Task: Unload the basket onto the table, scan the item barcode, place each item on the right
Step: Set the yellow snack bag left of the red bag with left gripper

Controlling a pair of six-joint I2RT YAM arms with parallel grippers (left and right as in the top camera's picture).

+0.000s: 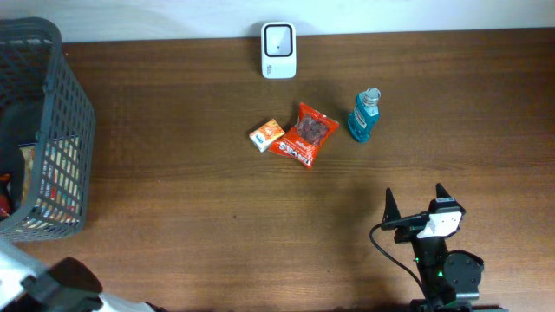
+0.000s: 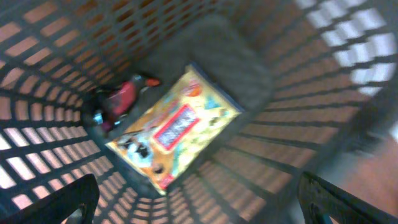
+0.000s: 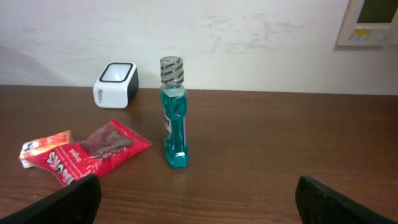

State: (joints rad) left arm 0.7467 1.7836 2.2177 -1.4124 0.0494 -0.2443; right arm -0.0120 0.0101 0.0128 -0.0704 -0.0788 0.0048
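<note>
A white scanner stands at the table's far edge; the right wrist view shows the scanner too. In front of it lie a small orange packet, a red snack bag and an upright blue bottle. My right gripper is open near the front right, empty, well short of the bottle. My left gripper is open above the dark basket. It looks down on a yellow box and a red and black item and holds nothing.
The grey mesh basket stands at the left edge of the table. Part of the left arm shows at the front left corner. A wall runs behind the table's far edge.
</note>
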